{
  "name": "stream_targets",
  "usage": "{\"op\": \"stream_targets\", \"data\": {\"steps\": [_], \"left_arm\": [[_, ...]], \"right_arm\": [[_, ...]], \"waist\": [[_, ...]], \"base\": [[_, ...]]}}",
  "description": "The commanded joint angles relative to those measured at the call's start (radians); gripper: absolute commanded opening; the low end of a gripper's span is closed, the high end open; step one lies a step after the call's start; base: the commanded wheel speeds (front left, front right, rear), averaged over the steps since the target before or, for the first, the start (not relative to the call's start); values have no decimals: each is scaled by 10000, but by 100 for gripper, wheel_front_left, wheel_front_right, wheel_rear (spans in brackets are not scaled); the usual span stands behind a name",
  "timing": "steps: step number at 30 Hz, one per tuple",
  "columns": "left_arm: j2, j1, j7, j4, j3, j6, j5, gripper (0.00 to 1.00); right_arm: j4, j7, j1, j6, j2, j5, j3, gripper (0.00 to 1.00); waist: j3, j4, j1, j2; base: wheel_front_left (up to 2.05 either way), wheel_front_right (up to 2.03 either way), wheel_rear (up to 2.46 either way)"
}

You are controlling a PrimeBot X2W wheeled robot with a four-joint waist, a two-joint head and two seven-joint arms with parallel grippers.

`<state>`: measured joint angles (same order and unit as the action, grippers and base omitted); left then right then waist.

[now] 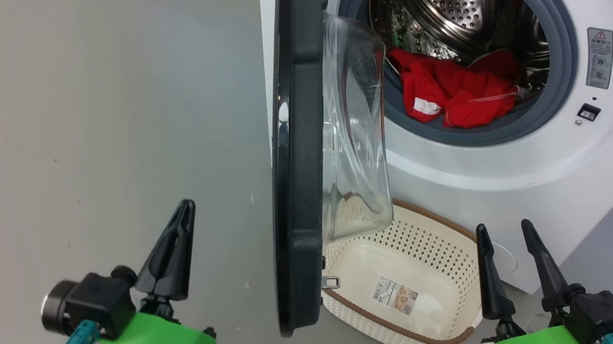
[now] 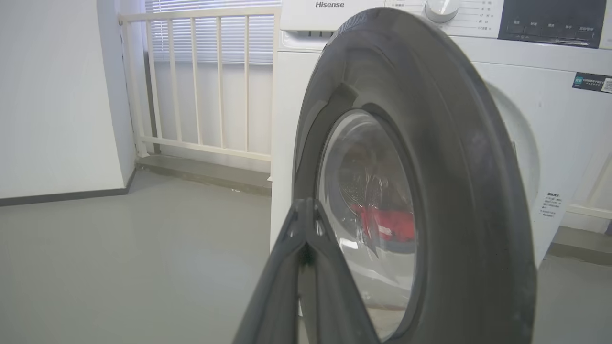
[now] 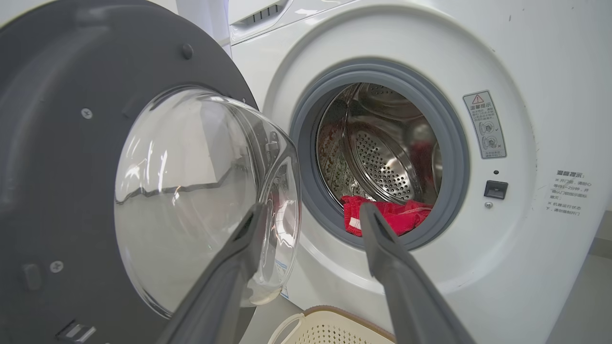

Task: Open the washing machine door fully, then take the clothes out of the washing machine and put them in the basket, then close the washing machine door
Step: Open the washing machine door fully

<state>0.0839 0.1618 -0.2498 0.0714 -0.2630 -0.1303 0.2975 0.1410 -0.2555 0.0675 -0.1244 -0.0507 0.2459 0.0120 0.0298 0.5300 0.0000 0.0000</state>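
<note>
The white washing machine [image 1: 511, 176] stands at the upper right of the head view. Its door [image 1: 297, 154], black-rimmed with a clear glass bowl [image 1: 353, 137], hangs edge-on, about half open. Red clothes [image 1: 452, 90] lie at the front of the steel drum, also seen as clothes [image 3: 387, 216] in the right wrist view. The empty cream basket [image 1: 440, 334] sits on the floor under the opening. My left gripper [image 1: 184, 210] is shut and empty, left of the door and clear of it. My right gripper [image 1: 505, 230] stands open over the basket's right edge.
Grey floor [image 1: 93, 87] spreads to the left of the door. In the left wrist view a white railing [image 2: 201, 86] and a wall [image 2: 52, 95] stand behind the machine's left side. The door [image 2: 454, 191] faces my left gripper [image 2: 306, 210].
</note>
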Motion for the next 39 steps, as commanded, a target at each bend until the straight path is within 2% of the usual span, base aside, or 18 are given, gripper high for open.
{"op": "stream_targets", "data": {"steps": [1,12,19,29,39], "left_arm": [[128,315,-119,-627,260,15,-219,0],[223,658,544,-3357,-302,128,-461,0],[123,929,1338,-4241,-1335,562,-398,0],[-32,1055,2215,-2980,-2640,1098,-75,0],[-187,1376,1865,-871,-3047,1279,281,0]], "right_arm": [[-249,-62,185,-63,4,77,163,100],[-224,-62,216,-63,5,27,-24,100],[-208,-62,191,-63,5,93,-23,100],[-270,-62,141,-63,5,80,-41,100],[-226,-62,184,-63,5,94,59,100]], "waist": [[12,3,0,0],[16,-5,0,0],[-26,-36,0,0],[48,-98,0,0],[112,-310,0,0]], "base": [[0,0,0],[0,0,0],[0,0,0],[0,0,0],[0,0,0]]}}
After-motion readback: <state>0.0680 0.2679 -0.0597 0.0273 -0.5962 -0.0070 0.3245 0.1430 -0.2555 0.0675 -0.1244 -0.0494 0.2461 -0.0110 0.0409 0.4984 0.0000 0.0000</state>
